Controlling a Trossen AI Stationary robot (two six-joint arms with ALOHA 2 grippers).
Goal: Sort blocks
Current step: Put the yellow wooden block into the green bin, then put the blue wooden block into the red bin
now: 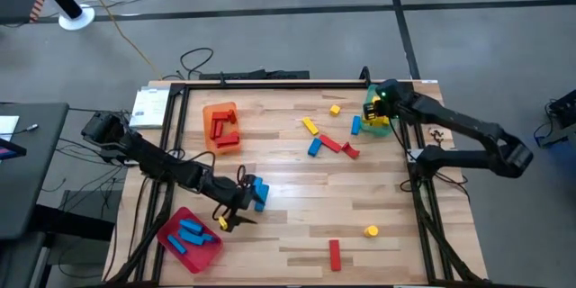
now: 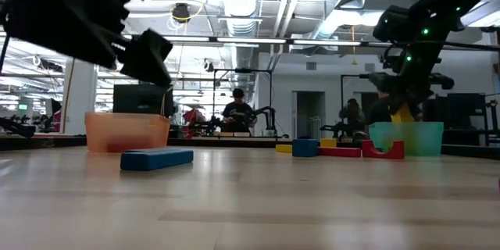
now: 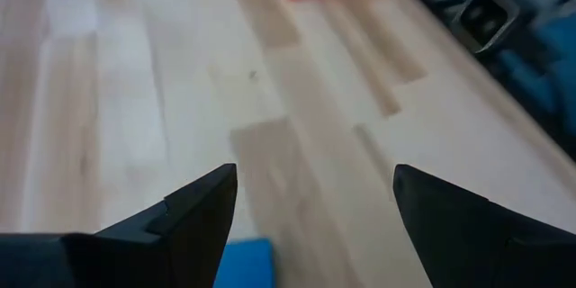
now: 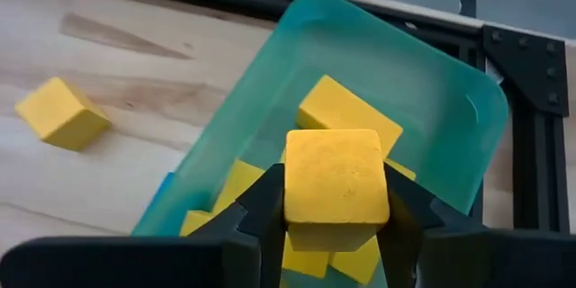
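The right gripper (image 4: pixel 335 225) pinches a yellow block (image 4: pixel 335 175) by its flat sides above the green tray (image 4: pixel 432 81); probably light, rigid, smooth.

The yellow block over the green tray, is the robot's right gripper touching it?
Touching. In the right wrist view the right gripper's two dark fingers press against both sides of the yellow block, holding it above the green tray.

Trays, table and room as I saw them from my station.
An orange tray (image 1: pixel 221 128) sat on the wooden table (image 1: pixel 297 207) toward its far left, a red tray (image 1: pixel 191 239) at the near-left corner, a green tray (image 4: pixel 423 99) by the far-right edge. A person (image 2: pixel 237 109) sat beyond the table, and cables (image 1: pixel 193 58) trailed over the floor.
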